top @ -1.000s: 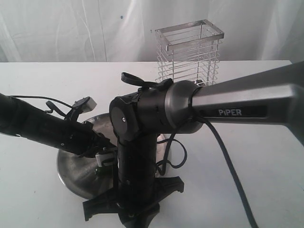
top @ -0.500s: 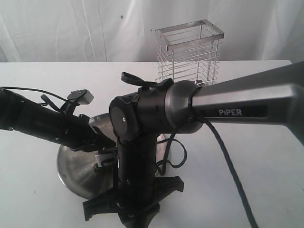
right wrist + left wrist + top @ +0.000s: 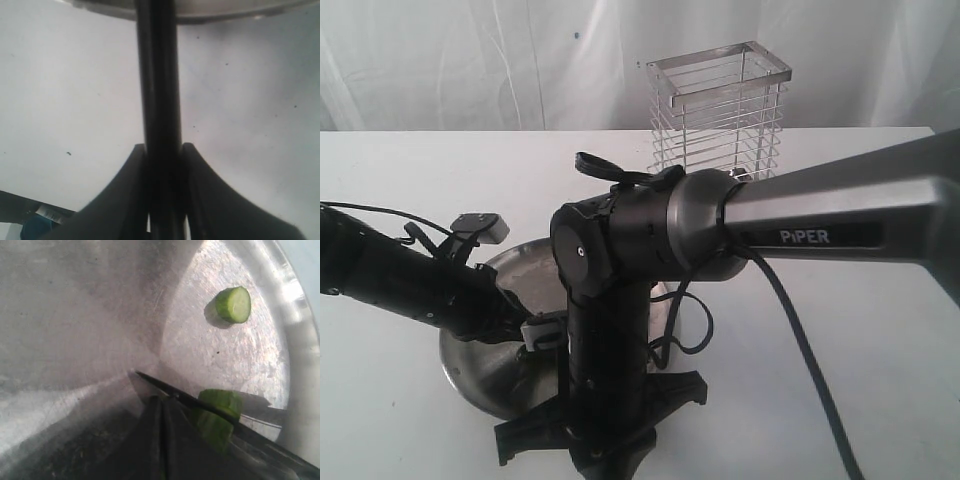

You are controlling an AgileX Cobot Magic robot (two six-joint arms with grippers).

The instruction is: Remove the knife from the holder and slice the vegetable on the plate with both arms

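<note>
Plate (image 3: 470, 365) sits on the white bench (image 3: 880, 380) at approx 7 o'clock of the ext. view, partly hidden by both arms. Holder (image 3: 720, 100) stands upright at 12 o'clock, well apart from the plate. Left arm (image 3: 400, 280) comes in from 9 o'clock, low over the plate. Right arm (image 3: 820, 215), silver tube marked PiPER, comes in from 3 o'clock and bends straight down at approx 6 o'clock, by the plate's near rim. Right claw (image 3: 165, 150): pinching the knife (image 3: 159, 75) by its black handle, one finger each side, w/ the handle running over bare bench toward the plate's rim. Left claw (image 3: 161, 402): fingers pressed together, nothing btwn them, tips down inside the plate. Vegetable (image 3: 220, 415), a green stub, lies on the plate's floor just beside those fingers; touching or not, can't tell. Knife's dark blade (image 3: 167, 390) lies slantwise across the top of the stub, its point just past the left claw's tips; whether the edge has bitten in, can't tell. One cut slice (image 3: 233, 305), pale green face w/ dark rim, lies apart from the stub, nearer the plate's raised rim.
</note>
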